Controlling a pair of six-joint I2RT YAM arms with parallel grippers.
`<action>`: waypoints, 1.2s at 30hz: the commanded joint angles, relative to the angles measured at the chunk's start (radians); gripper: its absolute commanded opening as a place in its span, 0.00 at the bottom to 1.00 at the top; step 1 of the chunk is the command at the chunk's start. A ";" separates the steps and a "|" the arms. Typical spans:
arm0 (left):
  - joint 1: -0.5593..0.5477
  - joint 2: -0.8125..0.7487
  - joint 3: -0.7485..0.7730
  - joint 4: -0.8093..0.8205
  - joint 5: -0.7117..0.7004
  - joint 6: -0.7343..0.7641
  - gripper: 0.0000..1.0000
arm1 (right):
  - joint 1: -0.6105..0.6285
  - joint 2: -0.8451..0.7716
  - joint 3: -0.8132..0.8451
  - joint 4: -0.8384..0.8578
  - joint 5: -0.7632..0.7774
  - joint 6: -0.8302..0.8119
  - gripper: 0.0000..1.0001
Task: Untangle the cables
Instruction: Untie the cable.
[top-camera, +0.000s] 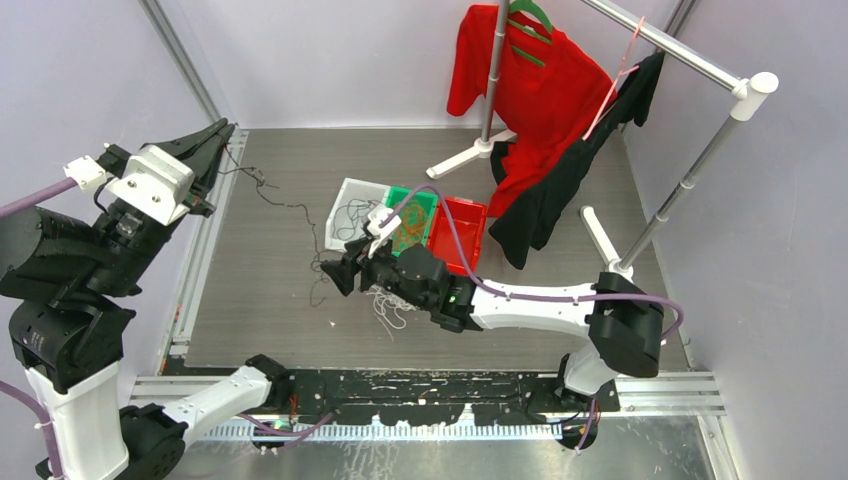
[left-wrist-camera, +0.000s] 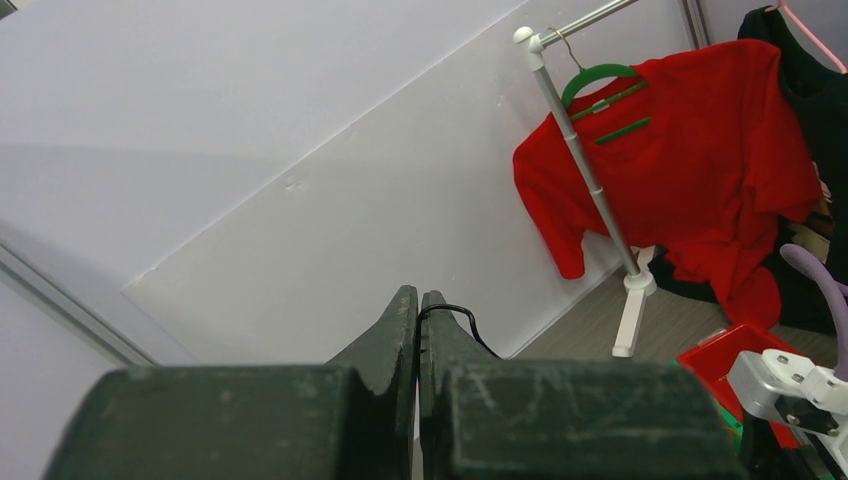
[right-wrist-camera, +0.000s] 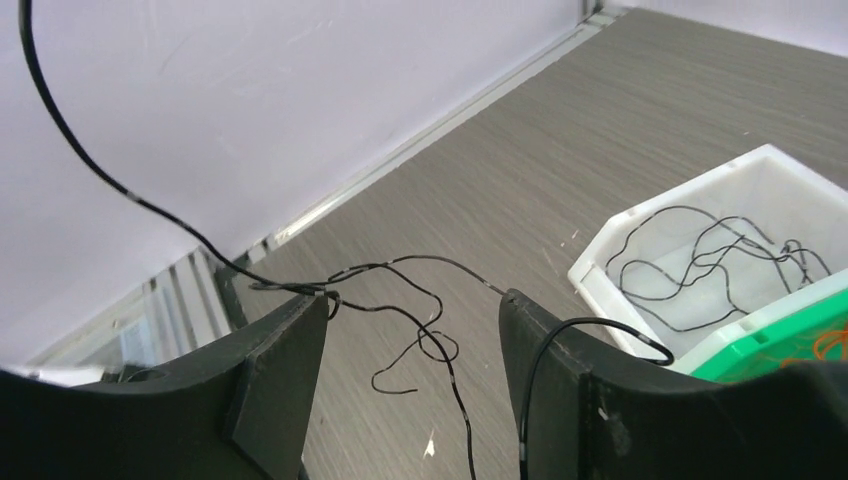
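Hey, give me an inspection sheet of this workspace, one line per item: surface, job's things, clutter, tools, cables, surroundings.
Surface: grey wood-grain table.
Job's things: one black cable strung from the left tool across the table; more black cables in the white bin; orange cables in the green bin; white cables heaped near the right tool.
Clutter: red bin, contents unclear.
Tools: left tool shut on the black cable; right tool open, that cable crossing its gap.
Cables: purple hoses along the arms.
Surroundings: clothes rack with red shirt and black garment; pale walls.
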 joint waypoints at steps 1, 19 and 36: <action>-0.001 0.004 0.036 -0.005 0.002 -0.028 0.00 | 0.003 0.014 0.011 0.239 0.187 0.018 0.67; -0.001 0.103 0.335 -0.308 0.125 -0.190 0.00 | 0.003 0.260 0.214 0.586 0.545 -0.355 0.69; 0.158 0.145 0.534 0.072 0.182 -0.308 0.00 | -0.055 0.284 -0.001 0.528 0.484 -0.166 0.66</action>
